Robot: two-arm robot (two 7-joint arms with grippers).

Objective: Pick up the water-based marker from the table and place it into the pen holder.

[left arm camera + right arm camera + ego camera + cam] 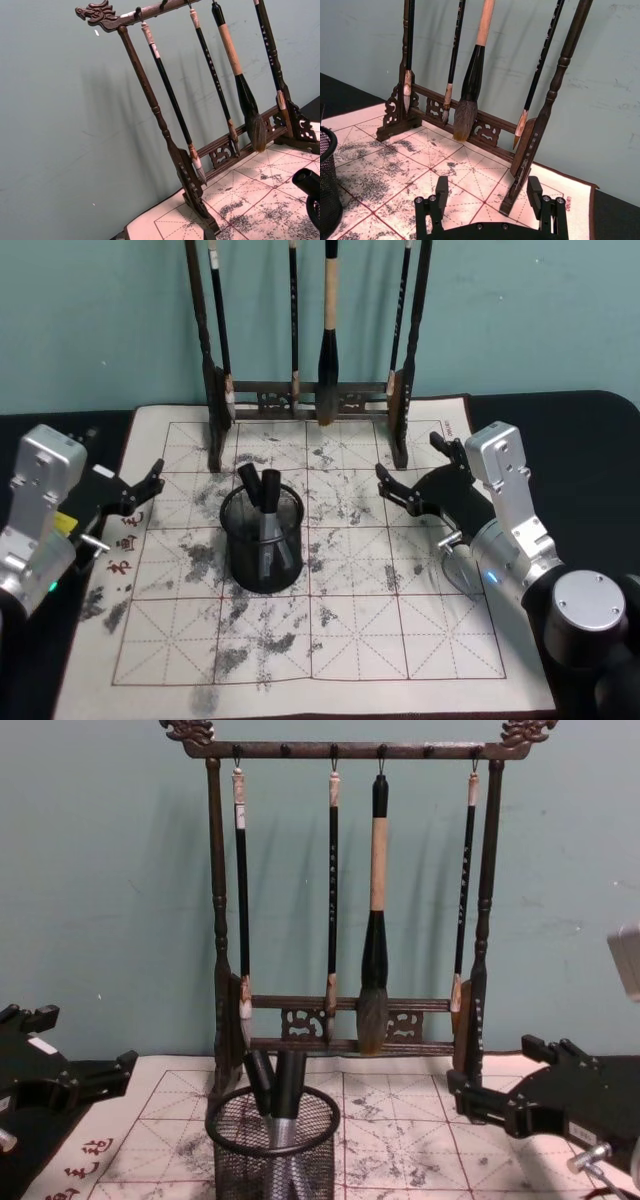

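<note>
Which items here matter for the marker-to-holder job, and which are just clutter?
Job items:
- pen holder, mesh cup at mat centre
- markers standing in it
- left claw, right claw, both open, empty

Just there:
- brush rack with hanging brushes
- ink-stained grid mat

It looks like a calligraphy practice corner. A wooden brush rack (345,890) stands at the upper centre, before a plain teal wall (100,870). Below lies an ink-stained grid mat (400,620).

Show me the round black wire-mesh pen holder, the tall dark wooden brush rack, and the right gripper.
Round black wire-mesh pen holder (262,555), head view, front mesh wall.
Tall dark wooden brush rack (347,750), chest view, top crossbar.
Right gripper (408,469), head view, between fingertips.
</note>
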